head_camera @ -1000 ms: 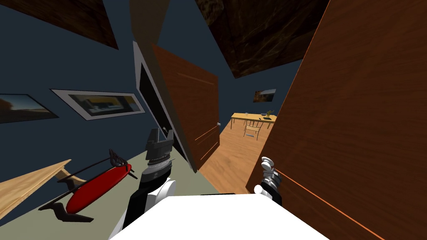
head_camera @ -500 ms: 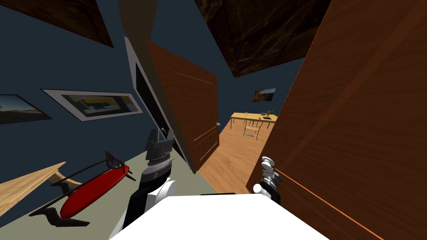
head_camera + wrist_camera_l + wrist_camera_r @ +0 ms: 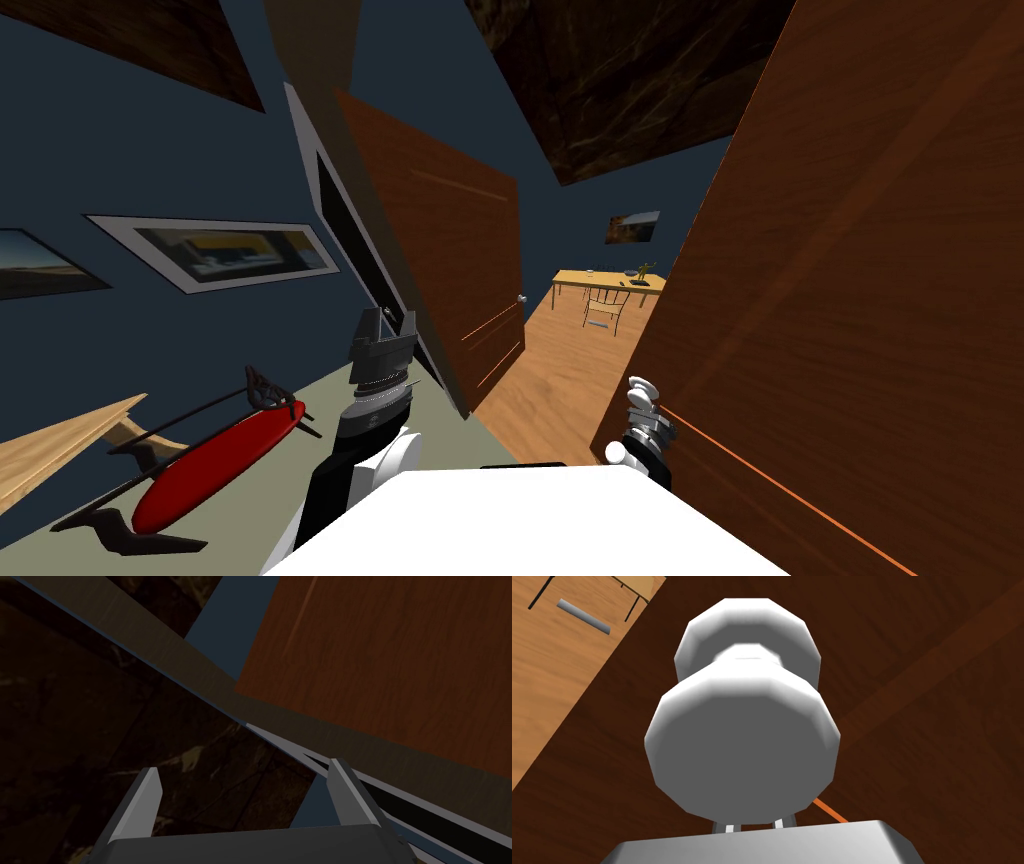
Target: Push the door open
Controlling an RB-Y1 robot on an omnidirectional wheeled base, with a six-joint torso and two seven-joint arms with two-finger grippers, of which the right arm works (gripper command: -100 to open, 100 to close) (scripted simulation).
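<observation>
R pincer (image 3: pixel 754 824), clenched, is sitting just behind the knob (image 3: pixel 742 741) w/ the door (image 3: pixel 850 300) straight ahead, L arm farther off.

door (image 3: pixel 850 300): dark brown wood grain, smooth, low sheen, with a thin orange inlay line. knob (image 3: pixel 742 741): plain white-grey, faceted, matt; can't tell the material. second door (image 3: pixel 450 250): redder wood grain, same smooth finish. far floor (image 3: pixel 560 380): light wood planks, satin. near floor (image 3: pixel 450 430): flat grey-green, matt, no texture. walls (image 3: pixel 150 140): dark blue, flat matt. ceiling (image 3: pixel 620 80): dark brown, marbled, stone-like veining. far counter (image 3: pixel 600 280): light wood top on thin dark legs. red board (image 3: pixel 215 460): smooth, slight gloss, on a matt black frame. left hand (image 3: pixel 245 768): fingers (image 3: pixel 145 801) light grey, smooth, matt, on a dark matt body.
</observation>
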